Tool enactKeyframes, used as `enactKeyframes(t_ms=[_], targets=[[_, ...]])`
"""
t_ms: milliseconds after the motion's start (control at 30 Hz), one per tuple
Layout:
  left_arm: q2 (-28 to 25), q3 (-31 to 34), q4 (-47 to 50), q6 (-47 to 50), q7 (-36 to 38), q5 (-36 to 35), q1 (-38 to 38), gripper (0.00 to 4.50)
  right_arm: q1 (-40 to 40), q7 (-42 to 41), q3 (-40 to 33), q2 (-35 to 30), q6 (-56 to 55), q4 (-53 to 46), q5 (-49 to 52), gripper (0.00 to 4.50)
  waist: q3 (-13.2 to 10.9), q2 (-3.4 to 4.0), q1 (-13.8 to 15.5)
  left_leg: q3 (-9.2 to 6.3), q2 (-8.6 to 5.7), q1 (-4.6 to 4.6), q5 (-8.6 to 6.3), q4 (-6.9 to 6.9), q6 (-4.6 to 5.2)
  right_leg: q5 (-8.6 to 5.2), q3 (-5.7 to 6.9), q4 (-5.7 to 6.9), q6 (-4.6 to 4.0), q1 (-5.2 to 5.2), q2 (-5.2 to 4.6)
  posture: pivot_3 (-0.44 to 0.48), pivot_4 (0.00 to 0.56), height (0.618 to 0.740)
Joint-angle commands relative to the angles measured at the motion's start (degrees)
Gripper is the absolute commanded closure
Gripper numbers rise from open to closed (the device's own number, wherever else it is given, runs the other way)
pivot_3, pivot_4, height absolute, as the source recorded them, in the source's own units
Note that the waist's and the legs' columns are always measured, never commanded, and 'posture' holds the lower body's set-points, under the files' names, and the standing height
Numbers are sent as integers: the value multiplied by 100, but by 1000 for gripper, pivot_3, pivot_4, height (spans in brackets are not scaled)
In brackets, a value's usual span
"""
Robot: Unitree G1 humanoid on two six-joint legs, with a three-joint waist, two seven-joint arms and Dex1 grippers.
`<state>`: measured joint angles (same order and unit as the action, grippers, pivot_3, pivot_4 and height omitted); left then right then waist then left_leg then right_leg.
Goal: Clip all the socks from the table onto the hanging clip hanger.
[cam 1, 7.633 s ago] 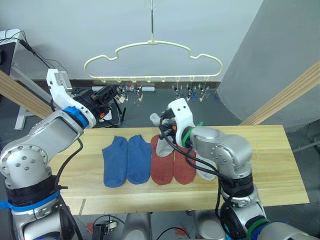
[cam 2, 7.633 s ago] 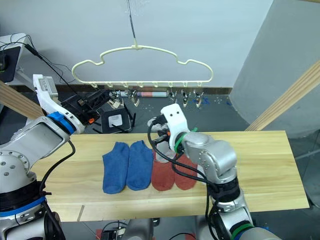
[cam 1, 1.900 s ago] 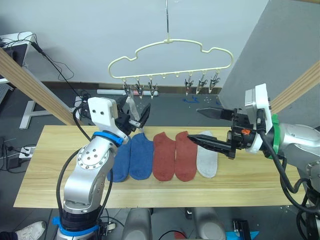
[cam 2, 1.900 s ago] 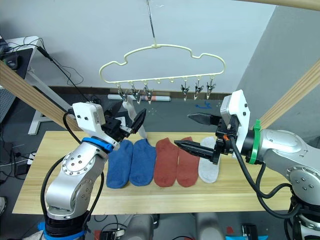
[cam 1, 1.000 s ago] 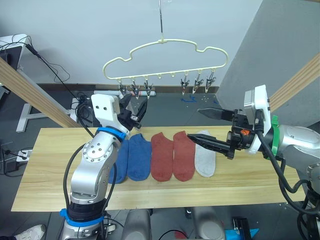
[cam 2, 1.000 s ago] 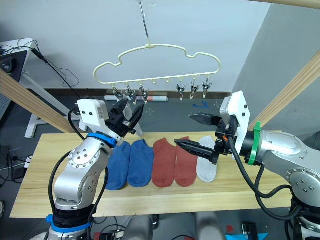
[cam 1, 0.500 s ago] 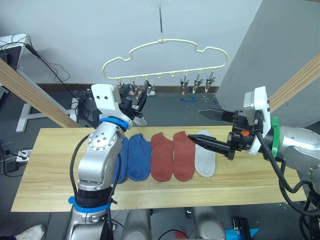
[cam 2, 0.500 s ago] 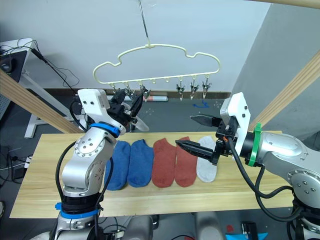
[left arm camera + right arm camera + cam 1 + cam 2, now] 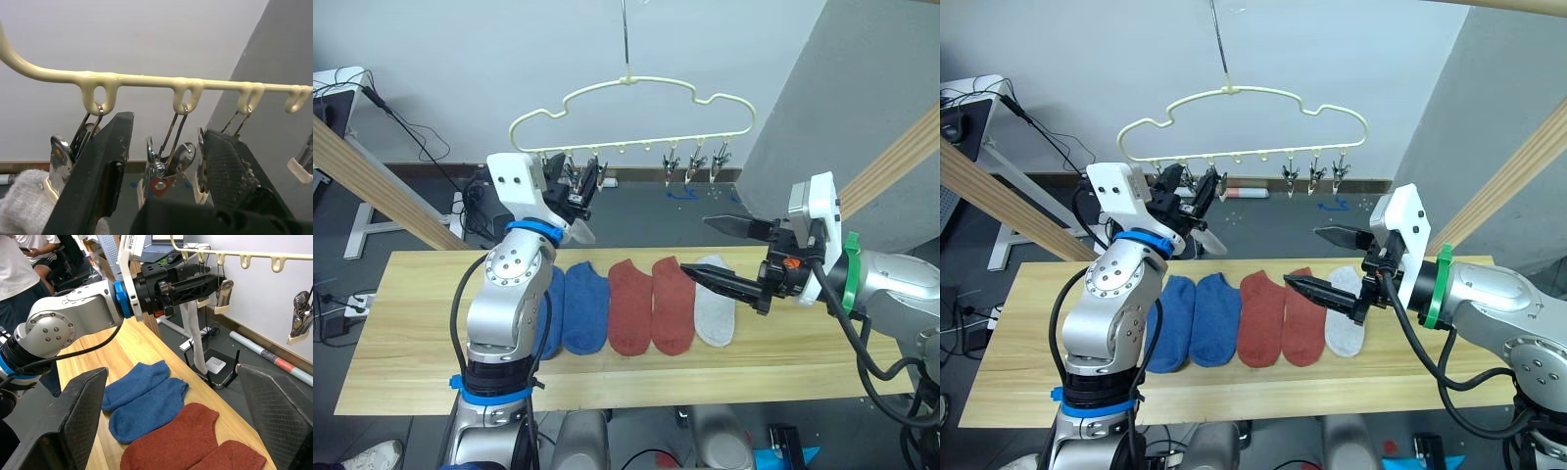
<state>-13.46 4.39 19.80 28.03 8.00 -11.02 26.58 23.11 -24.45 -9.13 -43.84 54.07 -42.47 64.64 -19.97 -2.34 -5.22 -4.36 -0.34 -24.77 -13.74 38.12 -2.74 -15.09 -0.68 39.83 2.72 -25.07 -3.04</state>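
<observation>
Wooden table (image 9: 411, 294) carries five socks (image 9: 651, 305) in a row; a grey sock (image 9: 195, 345) dangles from the hanger (image 9: 631, 108) at 12 o'clock. Left fingers (image 9: 110, 161) are spread around a clip (image 9: 164, 164); right fingers (image 9: 705, 269), also released, hover at 3 o'clock above the row.

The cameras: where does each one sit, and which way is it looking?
Left eye view: on the head, looking forward and down at the table, socks and clip hanger; both arms show, with left pincer and right pincer.
Right eye view: beside it, same scene.
Left wrist view: on the left wrist, looking up along its black fingers at the clips.
Right wrist view: on the right wrist, looking across the table at the left arm; a person stands beyond.
Both wrist views share the hanger and a hung grey sock.
</observation>
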Motion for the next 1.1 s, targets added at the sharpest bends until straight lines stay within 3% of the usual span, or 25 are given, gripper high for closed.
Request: enactKeyframes(t_ms=[33,700,1100], targets=[[-3,14,114,-104,-122,162,-2,1899,-21,30,-46,-25,-134,-207,136,94,0,0,0,0,0,0,0,0,0,0,0,0,0,0,0,-236,351,740],[-119,153,719,-188,260,-173,-593,1899,-1,62,-35,-48,-140,-178,206,94,-3,1,-16,1,1,-1,0,-5,0,0,-2,-12,2,0,0,-230,358,740],[-39,62,376,-92,29,6,-408,1899,29,113,-8,-39,-119,-177,206,94,-3,1,-12,2,0,-2,0,-7,0,2,-2,-20,5,1,0,-229,358,740]])
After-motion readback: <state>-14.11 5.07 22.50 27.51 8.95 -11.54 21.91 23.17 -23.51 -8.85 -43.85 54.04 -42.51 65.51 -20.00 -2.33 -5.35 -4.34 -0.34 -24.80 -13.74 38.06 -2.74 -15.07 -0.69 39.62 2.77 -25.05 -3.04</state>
